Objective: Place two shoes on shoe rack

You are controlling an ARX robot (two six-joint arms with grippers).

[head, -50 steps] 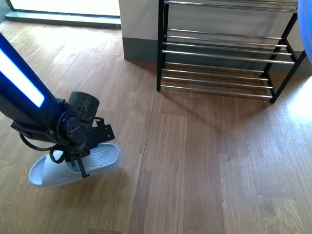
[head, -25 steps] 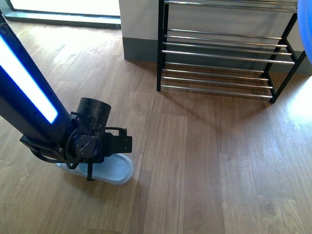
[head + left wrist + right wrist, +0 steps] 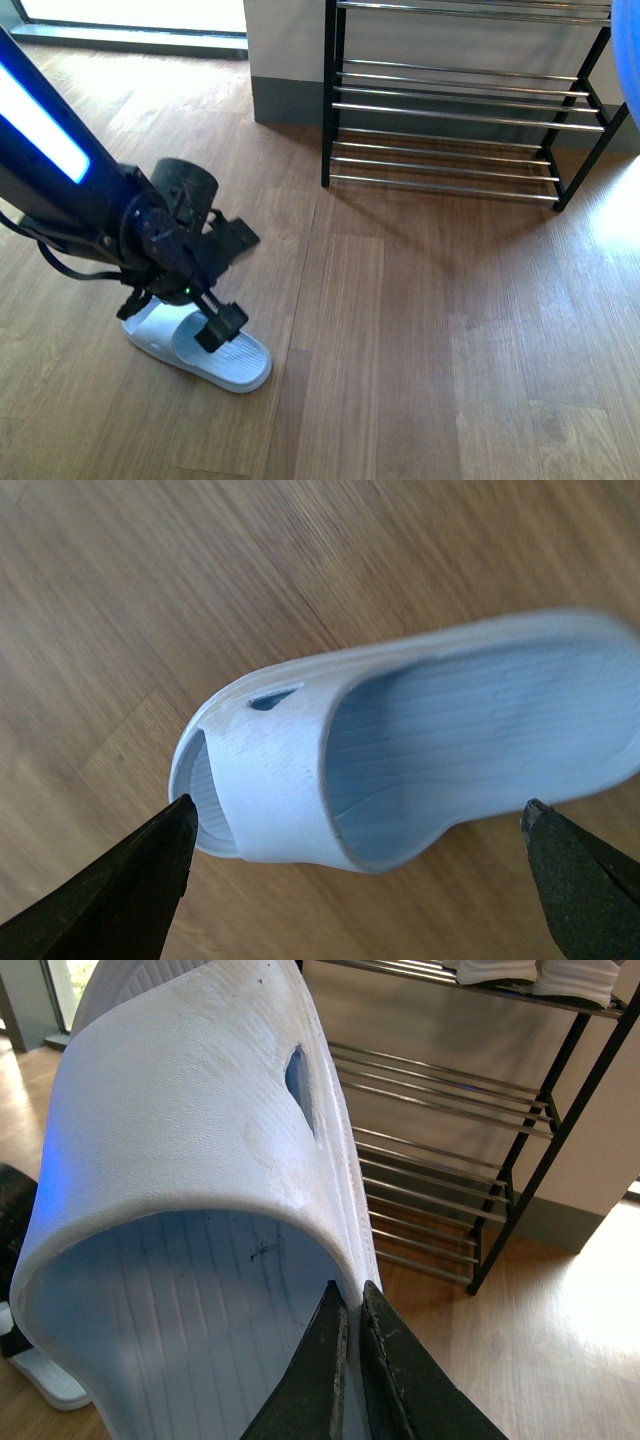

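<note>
One white slipper (image 3: 225,358) lies on the wood floor at the lower left of the front view. My left gripper (image 3: 178,312) is open just above its strap end. In the left wrist view its fingertips (image 3: 135,895) stand wide on either side of that slipper (image 3: 420,750), apart from it. My right gripper (image 3: 352,1300) is shut on the strap edge of the other white slipper (image 3: 190,1150) and holds it up in the air. The black shoe rack (image 3: 460,110) with chrome bars stands against the wall at the far right and also shows in the right wrist view (image 3: 450,1150).
White shoes (image 3: 540,972) sit on an upper tier of the rack. A grey wall base (image 3: 285,100) runs left of the rack. A blurred blue shape (image 3: 628,50) fills the front view's top right edge. Open wood floor (image 3: 430,330) lies before the rack.
The slipper on the floor has shifted right and turned. My left arm has swung and its gripper has rotated; it now stands open over the strap end.
</note>
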